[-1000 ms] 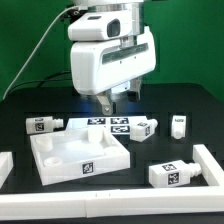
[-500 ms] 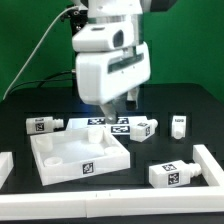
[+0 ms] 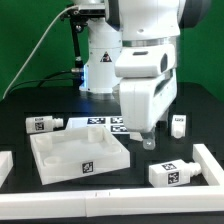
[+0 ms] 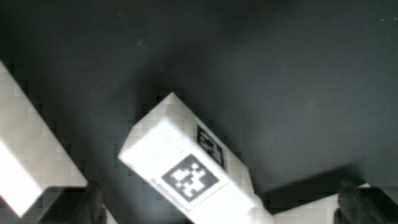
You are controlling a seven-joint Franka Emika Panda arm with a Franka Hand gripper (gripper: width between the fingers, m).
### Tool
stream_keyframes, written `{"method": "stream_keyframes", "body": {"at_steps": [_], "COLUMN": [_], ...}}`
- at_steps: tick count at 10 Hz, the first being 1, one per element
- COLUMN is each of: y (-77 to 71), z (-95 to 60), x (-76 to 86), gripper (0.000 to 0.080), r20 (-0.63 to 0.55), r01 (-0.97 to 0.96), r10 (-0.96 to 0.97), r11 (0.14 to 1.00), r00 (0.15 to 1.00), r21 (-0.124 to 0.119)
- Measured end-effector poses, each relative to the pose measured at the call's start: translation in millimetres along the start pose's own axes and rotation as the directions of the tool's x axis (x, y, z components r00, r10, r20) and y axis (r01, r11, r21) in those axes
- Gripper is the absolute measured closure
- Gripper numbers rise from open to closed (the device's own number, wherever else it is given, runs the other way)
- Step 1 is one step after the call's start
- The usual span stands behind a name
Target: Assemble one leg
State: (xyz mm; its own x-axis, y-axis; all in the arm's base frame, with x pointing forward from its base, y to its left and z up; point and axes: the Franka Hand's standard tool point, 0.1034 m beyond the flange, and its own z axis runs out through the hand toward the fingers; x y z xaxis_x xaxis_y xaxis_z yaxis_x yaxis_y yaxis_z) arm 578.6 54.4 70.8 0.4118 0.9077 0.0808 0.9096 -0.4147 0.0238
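In the wrist view a leg [image 4: 187,158], a small white oblong block with a black-and-white tag, lies on the black table. It reaches in between my two dark fingers [image 4: 342,195], with a dark gap on each side. My gripper [image 4: 205,202] is open and straddles one end of it. In the exterior view the gripper [image 3: 147,140] hangs low over the table just right of the tray [image 3: 50,165], and this leg lies at the front right. Three more legs lie at the exterior view's left [image 3: 42,124] and right [image 3: 177,124] and behind the hand.
The marker board [image 3: 100,123] lies behind the tray, partly hidden by the hand. White rails stand at the front left [image 3: 5,165] and front right [image 3: 208,163]. A white edge [image 4: 27,150], probably the front rail, runs beside the leg in the wrist view.
The arm has swung from above the marker board to the exterior view's right and nearer the front, and its hand now covers the leg beside the tray. The other parts have not moved.
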Motion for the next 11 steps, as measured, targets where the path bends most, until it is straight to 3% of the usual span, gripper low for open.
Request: {"method": "stream_keyframes", "body": {"at_steps": [4, 6, 7, 10, 11], "y": [4.2, 18.4, 18.6, 16.7, 16.8], "z": [1.2, 18.6, 29.8, 45.5, 45.3], "x": [3.6, 29.8, 37.8, 31.9, 32.6], "gripper": [0.0150, 0.0150, 0.0150, 0.0150, 0.0150], "r20": [-0.001, -0.013, -0.028, -0.028, -0.032], "r01": [0.024, 0.065, 0.068, 0.059, 0.059], "r10": [-0.024, -0.066, -0.069, -0.059, -0.059], "r11": [1.000, 0.998, 0.997, 0.998, 0.998], "r00": [1.000, 0.998, 0.997, 0.998, 0.998], "r21": [-0.006, -0.010, -0.020, -0.008, -0.015]}}
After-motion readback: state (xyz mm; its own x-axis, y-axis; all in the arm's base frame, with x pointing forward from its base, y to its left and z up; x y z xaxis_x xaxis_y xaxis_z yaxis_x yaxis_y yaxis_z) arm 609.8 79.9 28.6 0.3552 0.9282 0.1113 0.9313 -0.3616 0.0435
